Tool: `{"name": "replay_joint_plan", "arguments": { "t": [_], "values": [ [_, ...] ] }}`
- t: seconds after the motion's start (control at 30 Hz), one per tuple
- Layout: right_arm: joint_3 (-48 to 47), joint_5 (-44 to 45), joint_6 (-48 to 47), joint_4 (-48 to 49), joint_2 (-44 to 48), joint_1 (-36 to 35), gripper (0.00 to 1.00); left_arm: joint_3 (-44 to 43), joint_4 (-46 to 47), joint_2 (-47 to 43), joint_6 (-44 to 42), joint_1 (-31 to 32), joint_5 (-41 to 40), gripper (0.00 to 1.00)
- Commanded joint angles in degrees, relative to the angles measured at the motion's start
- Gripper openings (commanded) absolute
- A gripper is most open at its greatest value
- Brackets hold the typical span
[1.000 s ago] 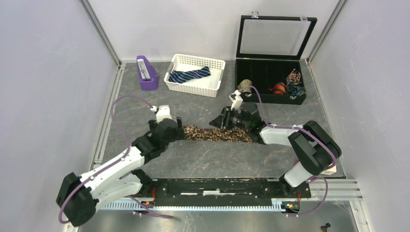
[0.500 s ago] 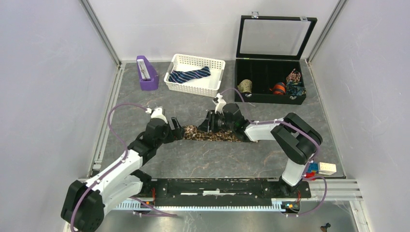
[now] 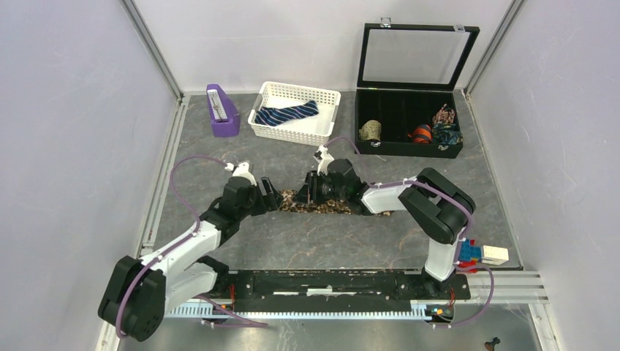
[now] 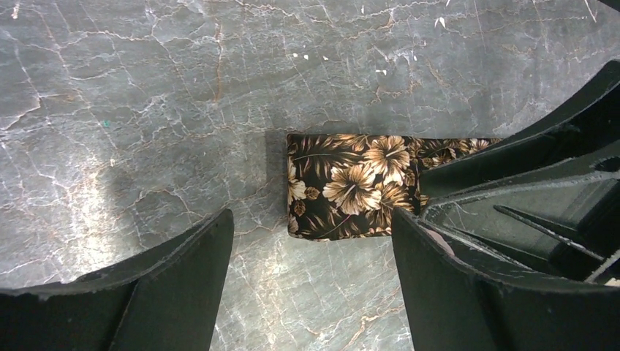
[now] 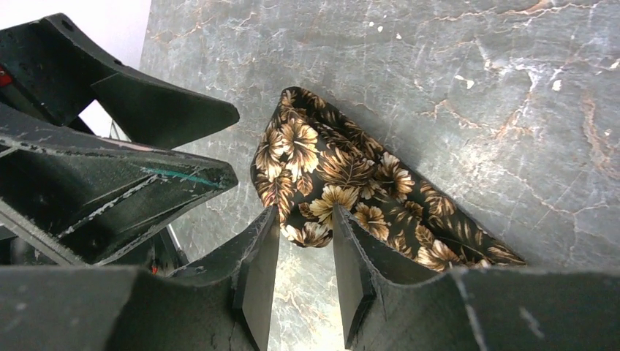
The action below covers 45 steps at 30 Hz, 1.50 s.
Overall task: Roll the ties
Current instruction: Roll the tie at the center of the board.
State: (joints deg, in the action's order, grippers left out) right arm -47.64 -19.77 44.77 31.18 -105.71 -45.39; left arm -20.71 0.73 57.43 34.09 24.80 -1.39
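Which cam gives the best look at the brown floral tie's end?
Left wrist: the brown floral tie end is seen from above, centred and unblocked, with the print sharp. Right wrist shows it curled and partly hidden by the right pincer. Top shows only a small, half-covered strip.

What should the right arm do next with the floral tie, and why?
Probably close the right gripper on the folded end of the floral tie: its jaws straddle that fold, and the left gripper hangs open over it, holding nothing.
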Motion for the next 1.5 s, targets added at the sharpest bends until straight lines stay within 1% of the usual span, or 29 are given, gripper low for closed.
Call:
{"name": "replay_joint_plan", "arguments": {
  "t": [0.0,0.37,0.6,0.97,1.13,1.27,1.47],
  "values": [
    [-2.2,1.4,-0.2,0.9,-1.6,-0.1,0.39,0.6,4.4,0.9,2.0,-0.5,1.2,0.84],
    [-1.6,0.9,-0.2,1.9,-3.3,-0.1,0.34,1.4,7.1,3.1,2.0,-0.6,1.2,0.83],
    [-1.6,0.7,-0.3,2.2,-4.1,-0.2,0.33,2.0,9.6,4.0,2.0,-0.7,4.4,0.83],
    [-0.9,1.1,-1.0,2.3,-4.9,-0.2,0.32,3.7,13.1,6.3,2.8,-0.9,6.1,0.78],
    [-0.6,0.9,-1.1,2.6,-5.4,-0.2,0.32,6.1,18.4,6.6,4.8,-2.0,6.7,0.76],
    [-0.5,0.7,-1.1,2.6,-5.6,-0.1,0.31,8.1,24.6,6.8,6.2,-3.2,9.1,0.76],
    [-0.4,0.6,-1.1,2.8,-5.7,-0.1,0.31,9.2,28.6,9.0,7.9,-4.7,11.7,0.73]
  ]
}}
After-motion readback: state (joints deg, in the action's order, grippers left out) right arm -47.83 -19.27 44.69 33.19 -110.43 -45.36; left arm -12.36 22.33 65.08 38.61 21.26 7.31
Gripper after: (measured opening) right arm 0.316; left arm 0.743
